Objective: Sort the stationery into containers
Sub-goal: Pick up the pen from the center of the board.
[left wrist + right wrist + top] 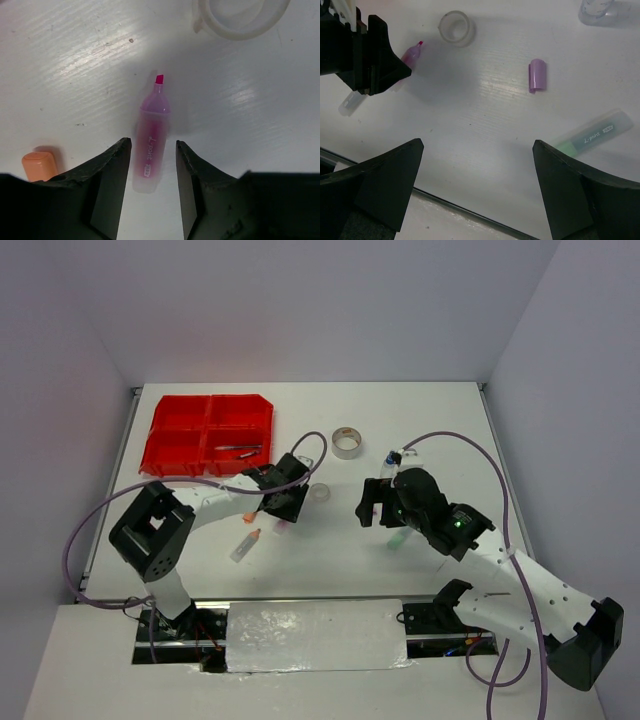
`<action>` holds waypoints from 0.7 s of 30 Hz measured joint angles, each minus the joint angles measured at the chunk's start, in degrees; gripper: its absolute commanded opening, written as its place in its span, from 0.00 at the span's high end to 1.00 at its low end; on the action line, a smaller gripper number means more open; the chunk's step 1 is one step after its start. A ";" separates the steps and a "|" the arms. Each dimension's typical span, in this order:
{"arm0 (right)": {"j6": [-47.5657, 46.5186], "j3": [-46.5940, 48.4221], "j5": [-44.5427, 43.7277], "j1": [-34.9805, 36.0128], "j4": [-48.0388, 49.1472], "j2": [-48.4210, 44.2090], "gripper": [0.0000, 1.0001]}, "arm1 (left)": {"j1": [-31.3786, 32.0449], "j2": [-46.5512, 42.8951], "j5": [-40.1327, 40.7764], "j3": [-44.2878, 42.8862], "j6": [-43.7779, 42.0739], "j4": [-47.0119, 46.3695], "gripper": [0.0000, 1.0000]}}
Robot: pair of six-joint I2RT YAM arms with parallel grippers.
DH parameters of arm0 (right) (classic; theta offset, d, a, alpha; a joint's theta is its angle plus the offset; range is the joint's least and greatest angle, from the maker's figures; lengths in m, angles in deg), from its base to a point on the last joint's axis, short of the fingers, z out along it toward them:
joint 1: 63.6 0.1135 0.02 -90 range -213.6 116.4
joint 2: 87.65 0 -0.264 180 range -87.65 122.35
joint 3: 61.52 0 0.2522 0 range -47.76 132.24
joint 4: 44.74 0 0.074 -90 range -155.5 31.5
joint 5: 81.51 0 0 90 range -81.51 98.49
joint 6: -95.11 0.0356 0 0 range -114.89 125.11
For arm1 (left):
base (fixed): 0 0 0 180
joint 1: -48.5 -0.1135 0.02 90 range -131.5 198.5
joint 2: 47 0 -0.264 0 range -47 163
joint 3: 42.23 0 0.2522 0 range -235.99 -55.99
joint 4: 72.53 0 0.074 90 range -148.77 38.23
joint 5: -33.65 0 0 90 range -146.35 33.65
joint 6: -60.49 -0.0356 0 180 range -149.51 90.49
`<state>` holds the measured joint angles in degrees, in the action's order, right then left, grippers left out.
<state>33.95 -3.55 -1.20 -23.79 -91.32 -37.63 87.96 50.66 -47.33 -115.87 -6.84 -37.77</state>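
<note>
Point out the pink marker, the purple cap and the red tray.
pink marker (150, 142), left wrist view, middle of its barrel.
purple cap (537, 75), right wrist view, centre of the cap.
red tray (180, 413), top external view, bare floor of a far compartment.

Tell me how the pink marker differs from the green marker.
The pink marker is pink-bodied, the green marker green. The pink marker's tip is bare; the green marker shows no tip. The pink marker lies between the open fingers of the left hand; the green marker lies outside any grip. Both lie flat on the table.
</note>
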 measured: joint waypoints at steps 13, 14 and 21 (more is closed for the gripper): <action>0.02 -0.11 1.55 0.00 0.02 -0.74 0.02 | 2.62 0.31 2.29 3.26 2.40 -2.08 0.59; 0.02 -0.13 1.60 0.00 0.02 -0.76 0.02 | 2.91 0.17 2.62 3.54 2.91 -2.47 0.63; 0.02 -0.74 1.66 0.00 0.22 -0.94 0.01 | 4.90 -0.07 3.96 4.55 4.31 -5.11 0.99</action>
<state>33.97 -4.29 0.46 -23.79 -91.10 -38.57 92.85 50.60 -43.38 -111.32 -2.53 -42.89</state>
